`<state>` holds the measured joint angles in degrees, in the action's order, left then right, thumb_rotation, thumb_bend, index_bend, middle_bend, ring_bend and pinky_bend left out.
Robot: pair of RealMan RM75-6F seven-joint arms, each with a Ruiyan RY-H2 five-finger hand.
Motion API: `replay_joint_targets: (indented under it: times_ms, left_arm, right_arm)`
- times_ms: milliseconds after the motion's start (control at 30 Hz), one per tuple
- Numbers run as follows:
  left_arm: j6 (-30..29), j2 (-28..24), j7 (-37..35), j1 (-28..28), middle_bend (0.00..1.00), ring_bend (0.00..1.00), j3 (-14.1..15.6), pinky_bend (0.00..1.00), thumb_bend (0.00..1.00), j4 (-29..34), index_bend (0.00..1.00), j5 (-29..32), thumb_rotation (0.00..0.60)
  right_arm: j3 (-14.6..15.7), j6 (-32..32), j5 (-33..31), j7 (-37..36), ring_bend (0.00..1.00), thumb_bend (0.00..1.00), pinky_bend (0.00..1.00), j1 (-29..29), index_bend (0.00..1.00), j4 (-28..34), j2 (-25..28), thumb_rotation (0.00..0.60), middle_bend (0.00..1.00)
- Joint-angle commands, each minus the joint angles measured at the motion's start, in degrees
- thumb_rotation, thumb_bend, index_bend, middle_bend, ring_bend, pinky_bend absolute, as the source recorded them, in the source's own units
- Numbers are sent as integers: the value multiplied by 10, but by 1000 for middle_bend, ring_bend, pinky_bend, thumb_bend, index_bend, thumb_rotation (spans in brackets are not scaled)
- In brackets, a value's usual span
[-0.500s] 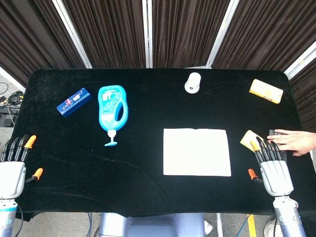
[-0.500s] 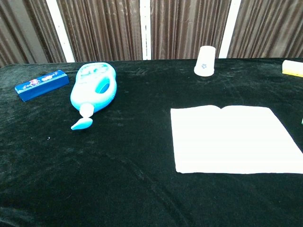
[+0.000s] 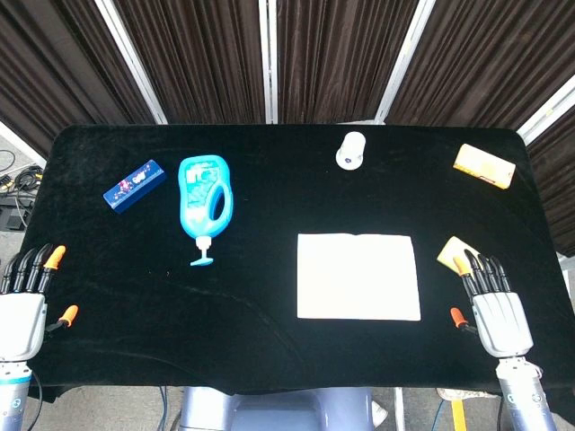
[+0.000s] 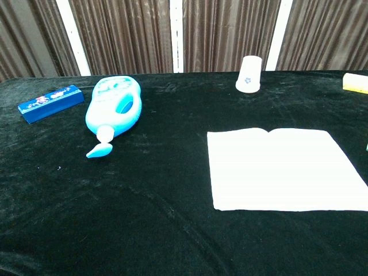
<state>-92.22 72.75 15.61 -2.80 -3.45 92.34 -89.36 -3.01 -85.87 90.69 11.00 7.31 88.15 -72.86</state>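
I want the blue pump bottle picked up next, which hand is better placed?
Probably the left hand: the blue pump bottle lies on its half of the table, and it holds nothing.

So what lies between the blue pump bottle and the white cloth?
Nothing: only bare black tablecloth between the pump bottle and the white cloth, clear in both views.

Even bright overhead light, sharp focus both views; white folded cloth (image 4: 284, 168) overexposed, black velvet worktop (image 3: 269, 287) shows faint sheen.

Print on the blue box (image 3: 134, 185) is too small to read.
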Motion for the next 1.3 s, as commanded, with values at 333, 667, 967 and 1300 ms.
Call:
replay_joint_targets:
  times_ms: [333,667,967,1300]
  left_arm:
    - [-1,-1,2,0,0,0,0,0,226,4,0,0,600]
    - [-3,-6,-9,2,0,0,3,0,227,7,0,-4,600]
    - [3,-7,-10,0,0,0,0,0,227,7,0,3,600]
    - [11,-5,-3,-4,0,0,-2,0,227,8,0,10,600]
  right_arm:
    - [-7,52,-7,37,0,197,0,35,0,64,-28,600,0]
    - [-11,143,-63,145,0,200,0,83,0,113,-129,600,0]
    - [-26,189,-152,212,0,203,0,112,0,87,-206,600,0]
    - [-32,192,-187,208,0,202,0,125,0,60,-266,600,0]
